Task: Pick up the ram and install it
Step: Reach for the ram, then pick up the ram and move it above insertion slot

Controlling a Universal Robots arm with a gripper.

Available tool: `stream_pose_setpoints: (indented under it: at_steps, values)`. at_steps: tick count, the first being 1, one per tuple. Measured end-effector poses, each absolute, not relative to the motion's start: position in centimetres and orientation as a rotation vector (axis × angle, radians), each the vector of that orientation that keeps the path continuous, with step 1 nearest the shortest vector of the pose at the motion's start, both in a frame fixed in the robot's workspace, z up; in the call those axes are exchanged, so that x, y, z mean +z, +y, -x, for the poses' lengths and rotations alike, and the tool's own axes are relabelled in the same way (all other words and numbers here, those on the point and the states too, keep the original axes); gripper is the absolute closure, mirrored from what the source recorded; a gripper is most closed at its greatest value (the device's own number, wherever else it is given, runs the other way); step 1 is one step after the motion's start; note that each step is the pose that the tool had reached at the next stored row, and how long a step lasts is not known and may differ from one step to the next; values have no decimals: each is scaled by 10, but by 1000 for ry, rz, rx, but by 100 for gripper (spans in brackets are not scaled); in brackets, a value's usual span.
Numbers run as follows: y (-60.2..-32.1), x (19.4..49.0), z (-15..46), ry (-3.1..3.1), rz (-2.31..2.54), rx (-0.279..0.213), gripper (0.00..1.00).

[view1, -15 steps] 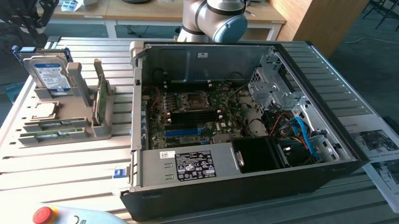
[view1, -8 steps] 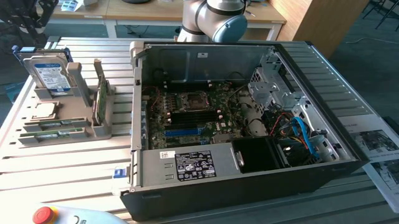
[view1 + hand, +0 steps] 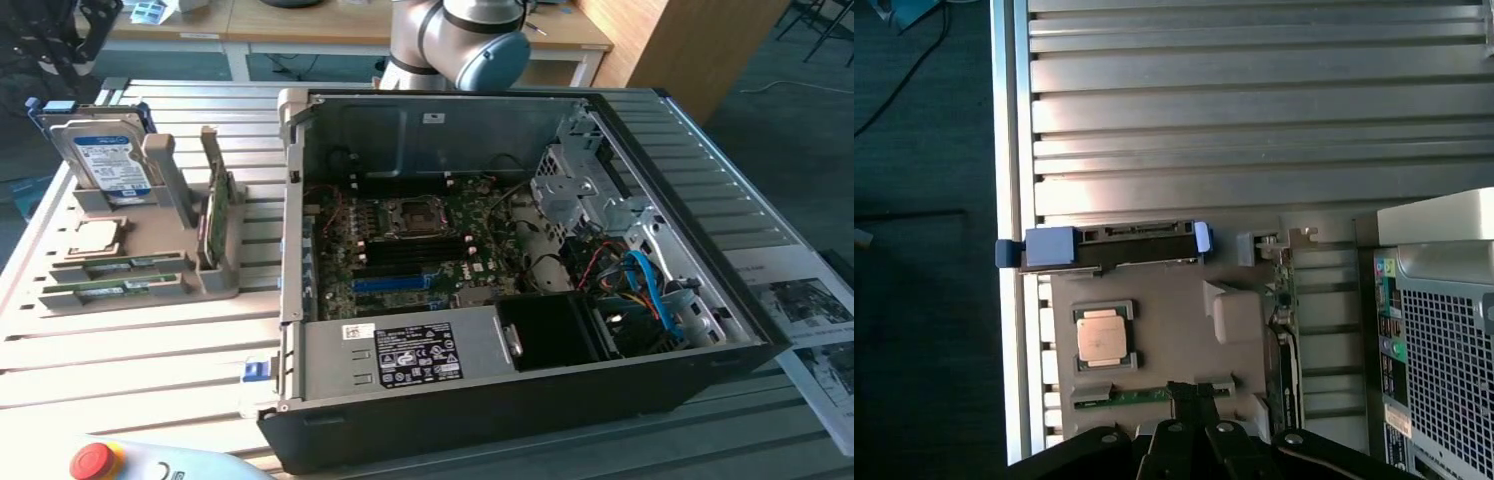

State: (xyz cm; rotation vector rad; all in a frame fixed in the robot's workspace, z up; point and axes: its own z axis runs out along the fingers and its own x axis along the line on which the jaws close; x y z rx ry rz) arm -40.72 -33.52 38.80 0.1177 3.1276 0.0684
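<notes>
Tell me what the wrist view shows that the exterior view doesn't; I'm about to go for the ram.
The wrist view adds the case's perforated back panel. The exterior view adds the open case's motherboard, the power supply and the red stop button. Both share the parts holder with the ram, the hard drive and the processor chip.

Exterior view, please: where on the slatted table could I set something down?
Free: the bare slats of the table between the parts holder, the computer case and the red button. Crowded: the holder, with hard drive and ram sticks; papers lie beside the case.
</notes>
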Motion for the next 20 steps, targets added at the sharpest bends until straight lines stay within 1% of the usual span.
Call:
stream_pose_setpoints:
  at_steps: [8,20]
  values:
    - [-355,388,408,3128,-118,68,89]
    - [-356,388,408,3128,-118,68,89]
